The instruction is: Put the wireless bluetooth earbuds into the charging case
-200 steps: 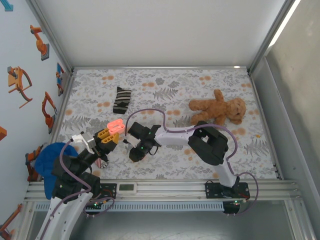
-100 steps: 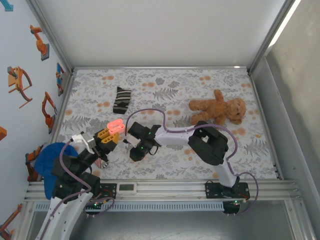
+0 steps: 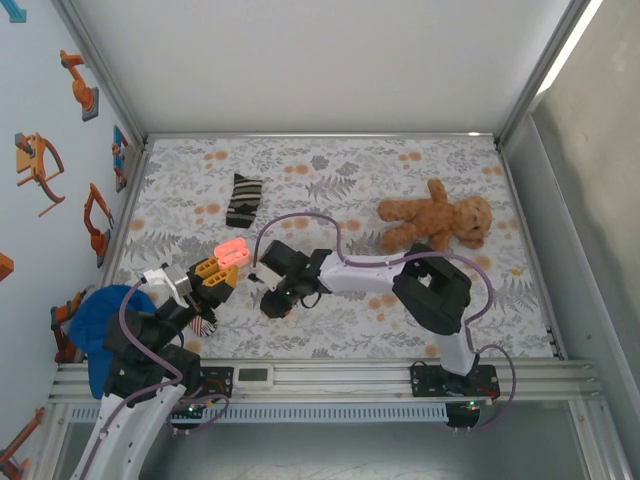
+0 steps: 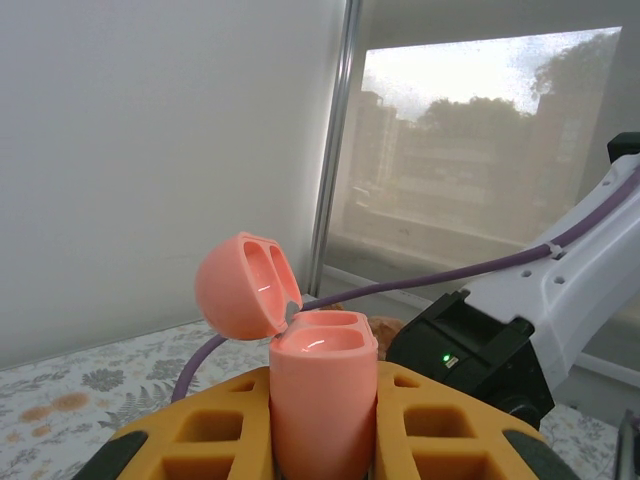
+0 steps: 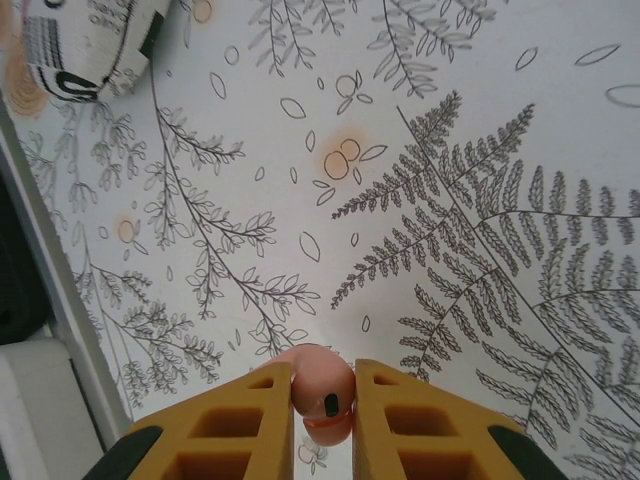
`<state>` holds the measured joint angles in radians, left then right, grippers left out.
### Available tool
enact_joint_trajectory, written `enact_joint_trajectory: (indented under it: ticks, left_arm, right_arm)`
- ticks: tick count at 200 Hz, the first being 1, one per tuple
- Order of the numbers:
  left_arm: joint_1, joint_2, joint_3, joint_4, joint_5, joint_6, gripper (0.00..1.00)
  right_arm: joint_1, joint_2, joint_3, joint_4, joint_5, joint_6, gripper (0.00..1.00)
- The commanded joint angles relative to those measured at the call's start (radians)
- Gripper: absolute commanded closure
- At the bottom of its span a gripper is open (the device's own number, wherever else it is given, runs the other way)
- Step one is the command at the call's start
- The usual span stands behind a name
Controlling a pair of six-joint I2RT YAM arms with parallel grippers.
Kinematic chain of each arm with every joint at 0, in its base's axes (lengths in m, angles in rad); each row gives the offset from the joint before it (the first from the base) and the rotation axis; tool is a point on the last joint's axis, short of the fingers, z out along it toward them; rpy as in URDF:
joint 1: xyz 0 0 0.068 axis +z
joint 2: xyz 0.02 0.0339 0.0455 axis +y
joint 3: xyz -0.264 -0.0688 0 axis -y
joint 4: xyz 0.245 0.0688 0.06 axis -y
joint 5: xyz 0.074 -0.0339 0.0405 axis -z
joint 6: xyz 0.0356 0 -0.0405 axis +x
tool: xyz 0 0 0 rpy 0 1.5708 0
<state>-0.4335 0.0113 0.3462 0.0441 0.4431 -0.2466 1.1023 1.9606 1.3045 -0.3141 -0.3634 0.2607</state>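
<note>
The right gripper (image 5: 322, 385) barely pinches the earbud (image 5: 322, 405), which may slip before reaching the case (image 4: 322, 385) the left gripper (image 4: 322, 440) clamps.

The floral-clothed table (image 3: 330, 170) carries soft things, among them a brown teddy bear (image 3: 437, 222) far right, and a striped sock (image 3: 244, 200) far left.

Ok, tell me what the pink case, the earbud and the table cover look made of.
The charging case: smooth salmon-pink plastic, semi-gloss; light glints on its rim and inside the open lid.
The earbud: likely the same hard pink plastic, with a small dark oval inset.
The table cover: matt printed fabric, probably; flat fern pattern, no shine.
</note>
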Motion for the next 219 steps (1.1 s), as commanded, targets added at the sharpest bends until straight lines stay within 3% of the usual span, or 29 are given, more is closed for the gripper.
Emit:
enact_joint_trajectory:
  ticks: [1, 135, 219]
  left_arm:
    - [-0.004, -0.011, 0.022, 0.016, -0.007, 0.013, 1.0]
    - [-0.004, 0.077, 0.008, 0.064, -0.033, 0.001, 1.0]
    - [-0.004, 0.139, -0.009, 0.149, -0.067, -0.003, 1.0]
  right_arm:
    - [-0.016, -0.083, -0.024, 0.019, 0.048, -0.016, 0.82]
    - [-0.059, -0.471, -0.11, -0.008, 0.282, -0.174, 0.83]
    - [-0.071, -0.645, -0.138, -0.004, 0.363, -0.214, 0.84]
